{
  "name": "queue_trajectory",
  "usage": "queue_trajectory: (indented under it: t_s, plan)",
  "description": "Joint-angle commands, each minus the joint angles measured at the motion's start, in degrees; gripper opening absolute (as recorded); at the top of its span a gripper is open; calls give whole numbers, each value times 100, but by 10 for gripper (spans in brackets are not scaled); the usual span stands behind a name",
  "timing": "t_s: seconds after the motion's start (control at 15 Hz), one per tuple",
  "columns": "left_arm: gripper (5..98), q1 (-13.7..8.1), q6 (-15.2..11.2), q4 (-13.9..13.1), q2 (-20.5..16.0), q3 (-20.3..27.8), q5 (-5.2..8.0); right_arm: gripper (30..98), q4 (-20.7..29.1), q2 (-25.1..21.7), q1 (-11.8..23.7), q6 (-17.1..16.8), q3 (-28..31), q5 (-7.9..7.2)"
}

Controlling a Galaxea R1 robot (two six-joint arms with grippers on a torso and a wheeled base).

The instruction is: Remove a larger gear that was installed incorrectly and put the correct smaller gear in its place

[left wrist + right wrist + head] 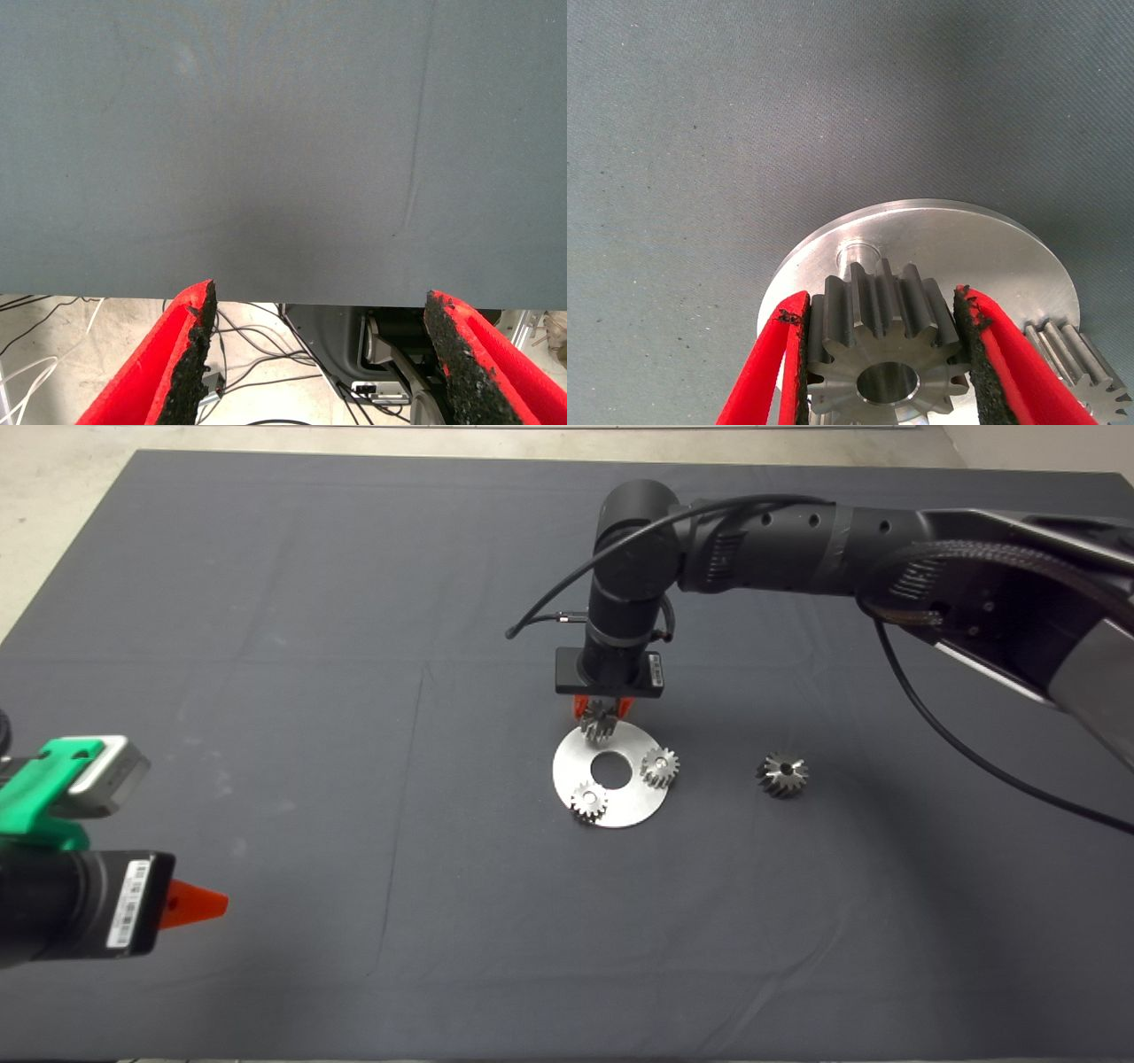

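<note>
Three small gears [660,766]; one larger gear [782,774] — apart.

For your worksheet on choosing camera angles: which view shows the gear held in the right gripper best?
The right wrist view: the smaller gear is large in the frame, teeth and centre hole clear, clamped between the right gripper jaws over the round plate. The head view shows it tiny under the wrist. The left wrist view shows no gear.

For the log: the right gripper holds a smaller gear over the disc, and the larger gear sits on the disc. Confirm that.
Not quite: the larger gear lies on the mat, right of the disc and apart from it, as the head view shows. The right gripper does hold a smaller gear over the disc. The left gripper waits aside.
</note>
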Motion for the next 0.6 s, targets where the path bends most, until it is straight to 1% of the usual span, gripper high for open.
queue_trajectory:
  t_s: [0.0,0.07,0.13,0.4,0.53]
  plan:
    - [592,-1,-23,68,2,57,356,355,344,4,37,-166,44,-464]
    - [592,-1,-23,68,-1,57,356,355,344,-4,69,-175,44,-520]
    - [592,-1,-23,68,2,57,356,356,352,4,133,-175,53,-526]
    - [592,-1,-23,68,-7,64,363,357,344,-20,179,-175,18,-561]
    - [592,-1,-23,68,-7,57,359,358,344,-23,186,-278,0,-570]
